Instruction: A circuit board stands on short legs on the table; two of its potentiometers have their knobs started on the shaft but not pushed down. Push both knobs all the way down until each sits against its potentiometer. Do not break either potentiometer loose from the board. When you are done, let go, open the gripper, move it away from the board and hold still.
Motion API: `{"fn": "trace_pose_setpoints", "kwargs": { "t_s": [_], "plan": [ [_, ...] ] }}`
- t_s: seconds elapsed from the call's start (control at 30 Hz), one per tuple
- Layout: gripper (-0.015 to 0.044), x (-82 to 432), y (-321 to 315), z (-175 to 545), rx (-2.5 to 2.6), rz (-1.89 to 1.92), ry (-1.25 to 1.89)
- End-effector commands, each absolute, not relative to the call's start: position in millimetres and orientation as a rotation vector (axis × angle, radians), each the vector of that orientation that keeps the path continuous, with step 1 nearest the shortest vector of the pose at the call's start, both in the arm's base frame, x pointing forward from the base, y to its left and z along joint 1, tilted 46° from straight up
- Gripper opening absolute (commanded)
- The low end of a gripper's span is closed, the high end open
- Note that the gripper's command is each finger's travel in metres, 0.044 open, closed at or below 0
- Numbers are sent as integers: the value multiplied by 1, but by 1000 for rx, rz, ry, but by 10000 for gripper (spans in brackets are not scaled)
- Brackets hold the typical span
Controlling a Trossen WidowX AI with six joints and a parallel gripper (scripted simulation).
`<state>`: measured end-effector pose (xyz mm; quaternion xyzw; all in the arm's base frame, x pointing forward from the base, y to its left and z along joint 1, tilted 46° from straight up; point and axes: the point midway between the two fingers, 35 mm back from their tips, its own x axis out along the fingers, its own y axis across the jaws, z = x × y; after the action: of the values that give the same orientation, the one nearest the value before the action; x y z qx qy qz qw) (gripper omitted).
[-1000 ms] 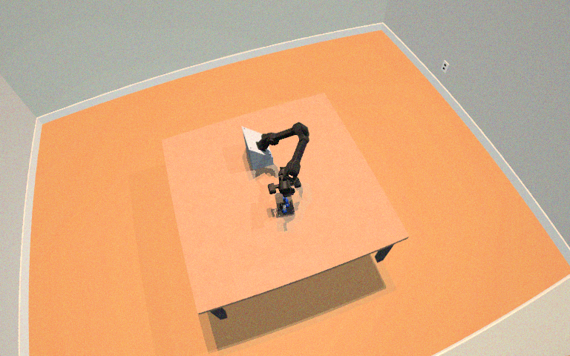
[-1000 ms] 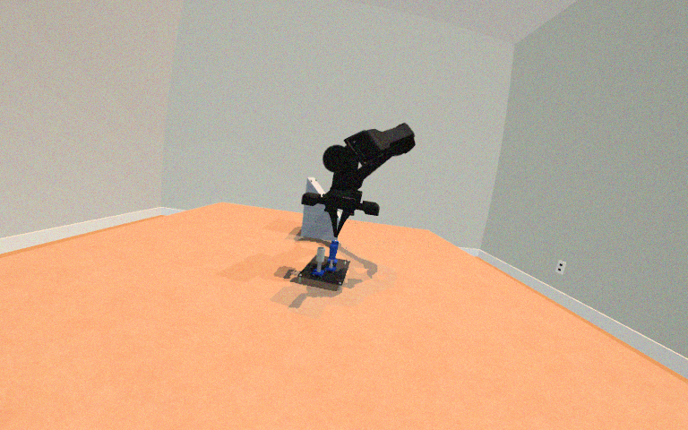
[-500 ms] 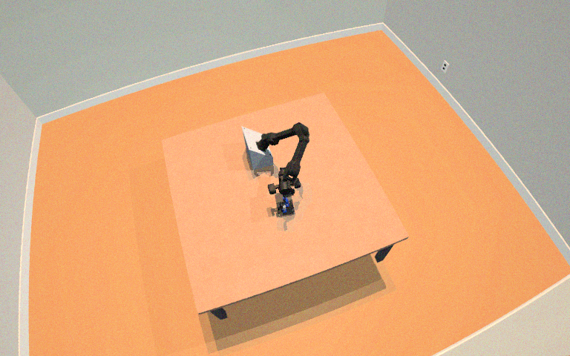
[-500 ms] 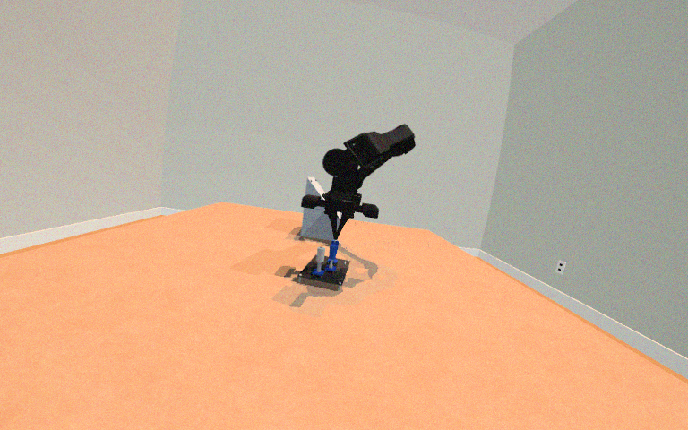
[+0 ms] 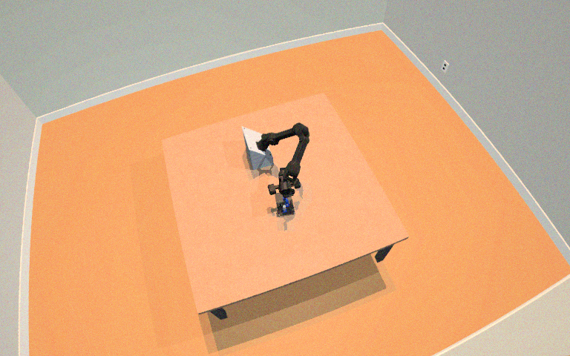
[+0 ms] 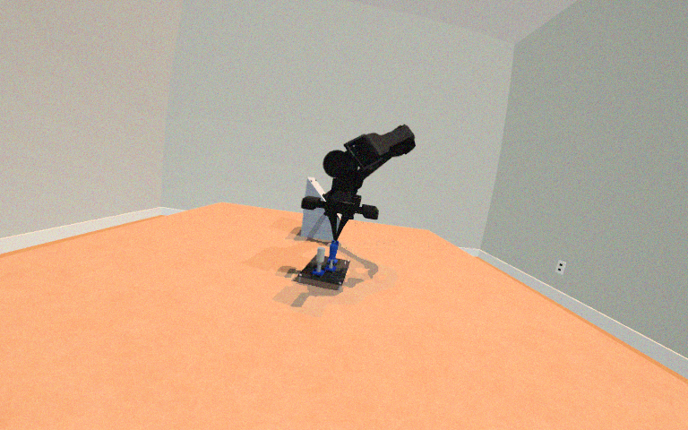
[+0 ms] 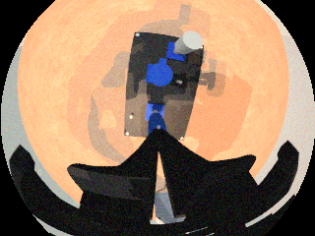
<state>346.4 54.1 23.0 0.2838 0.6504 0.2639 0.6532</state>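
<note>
The dark circuit board (image 6: 339,284) (image 7: 138,90) stands low on the table. A pale grey knob (image 6: 320,254) (image 7: 190,42) stands high over its blue potentiometer (image 6: 318,272) (image 7: 175,52), with shaft showing below it. A blue knob (image 6: 333,248) (image 7: 157,121) stands upright on the robot-base side of the board. My gripper (image 5: 286,194) (image 6: 335,239) (image 7: 157,133) is shut and empty, pointing down. Its tips are at or just above the blue knob's top and partly hide it in the wrist view; contact cannot be told.
A round blue part (image 7: 159,75) lies between the two knobs on the board. The arm's wedge-shaped grey mount (image 5: 260,160) (image 6: 312,223) stands behind the board. The table's front edge (image 5: 302,275) is well beyond the board.
</note>
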Motion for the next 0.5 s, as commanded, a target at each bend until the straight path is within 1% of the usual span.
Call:
{"fn": "trace_pose_setpoints", "kwargs": {
  "t_s": [0.0,0.47],
  "plan": [
    [0,345,56,21,654,597,1481],
    [0,345,56,21,654,597,1481]
  ]
}}
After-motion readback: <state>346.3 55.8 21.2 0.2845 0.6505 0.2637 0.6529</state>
